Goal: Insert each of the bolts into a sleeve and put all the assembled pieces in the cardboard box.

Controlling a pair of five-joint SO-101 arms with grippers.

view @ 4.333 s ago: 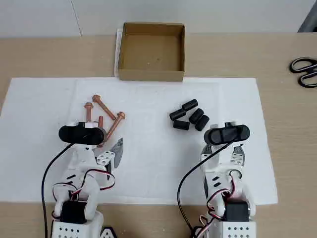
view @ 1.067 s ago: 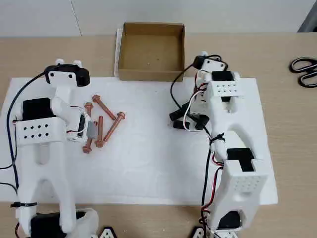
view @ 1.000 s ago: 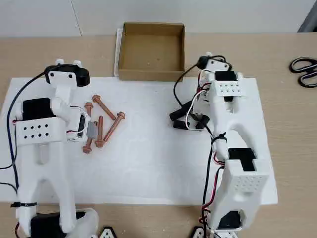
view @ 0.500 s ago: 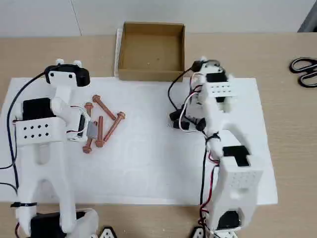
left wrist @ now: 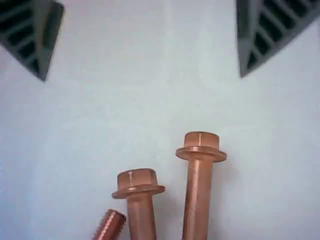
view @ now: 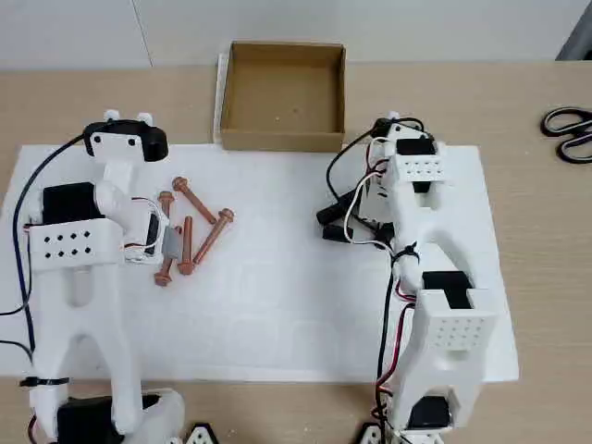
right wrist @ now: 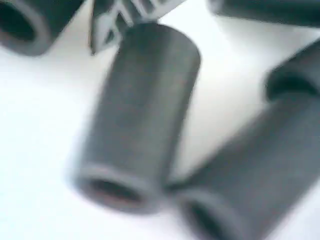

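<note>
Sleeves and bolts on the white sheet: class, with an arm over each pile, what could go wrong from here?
1. The middle sleeve touches its neighbour; a grasp by the right arm might drag both along or send them rolling.
2. Two bolts lie close side by side near the open left gripper; closing could catch both or nudge them askew.

Most sleeves [view: 331, 214] hidden beneath right arm [view: 421, 176]; bolts [left wrist: 198, 195] cut off at frame edge.
</note>
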